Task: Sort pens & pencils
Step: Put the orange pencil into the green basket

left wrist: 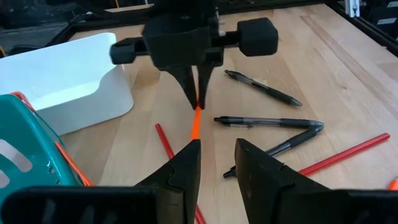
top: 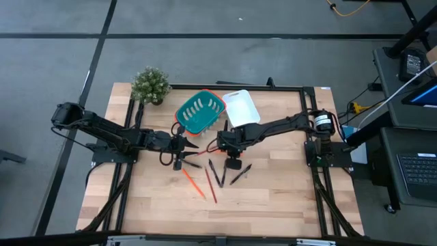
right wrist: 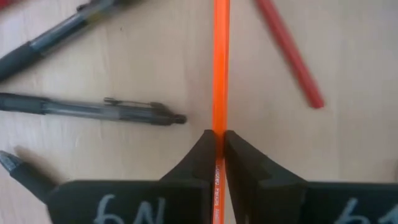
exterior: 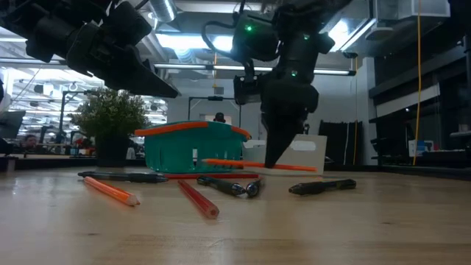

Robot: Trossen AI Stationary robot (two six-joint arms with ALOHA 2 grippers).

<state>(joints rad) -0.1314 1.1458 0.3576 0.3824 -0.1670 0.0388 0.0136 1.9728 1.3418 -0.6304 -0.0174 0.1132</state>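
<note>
The right gripper (right wrist: 217,155) is clamped on an orange pencil (right wrist: 219,68), fingers pinched onto it near its middle so the shaft sticks out on both sides of them; in the low view the pencil (exterior: 257,165) hangs nearly level, just above the wood, one end reaching toward the basket (exterior: 193,146). That long axis is what the next move turns on, I judge: the stick lies crosswise to the gripper, so it has to be swung or tipped before it can drop into a container

In the high view the right gripper (top: 228,146) sits at frame centre, just below the white bin (top: 240,108) and right of the teal basket (top: 199,112), so the right arm is nearer both. The left gripper (top: 183,145) hangs close by on its left, fingers parted and holding nothing (left wrist: 217,163), pointing at the held pencil

On the table below centre lie the rest: slim black pens (top: 222,173) with glossy plastic barrels and clips, and matte red pencils (top: 209,187), fanned out and partly crossing. The table (top: 287,198) is pale butcher-block wood. The basket is slotted plastic with an orange rim; the bin is smooth, with rounded corners. A small potted plant (top: 150,85) stands at the upper left of the table
</note>
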